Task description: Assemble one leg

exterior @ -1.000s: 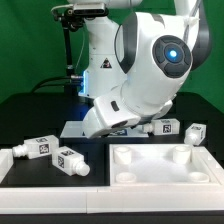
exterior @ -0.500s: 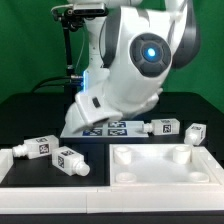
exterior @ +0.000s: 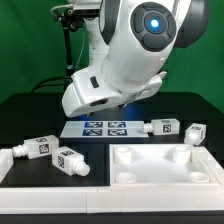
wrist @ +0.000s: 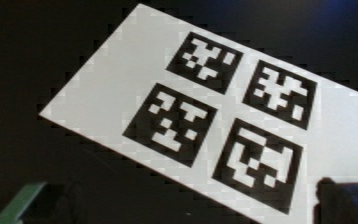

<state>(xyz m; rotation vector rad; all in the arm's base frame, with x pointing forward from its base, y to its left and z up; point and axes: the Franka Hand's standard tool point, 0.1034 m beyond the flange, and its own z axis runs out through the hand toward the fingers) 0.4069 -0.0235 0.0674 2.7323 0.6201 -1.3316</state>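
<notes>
Several identical white legs with square tags lie on the black table. Two lie at the exterior view's left (exterior: 36, 147) (exterior: 68, 160), and two at its right (exterior: 165, 127) (exterior: 194, 131). My gripper (wrist: 185, 208) hangs above the marker board (wrist: 194, 100), open and empty. Its two dark fingertips (wrist: 23, 204) stand wide apart at the picture's corners. No leg shows in the wrist view. In the exterior view the arm's white hand (exterior: 88, 95) is raised over the marker board (exterior: 103, 127). The fingers themselves are hidden there.
The large white tray-like frame (exterior: 150, 176) with round sockets stands at the front, on the exterior view's right. A white ledge (exterior: 30, 178) runs along the front left. The arm's big white body (exterior: 140, 50) fills the upper middle. A black stand (exterior: 68, 50) rises behind.
The arm has lifted and swung toward the exterior view's upper left, uncovering the marker board. The legs and the frame have not moved.
</notes>
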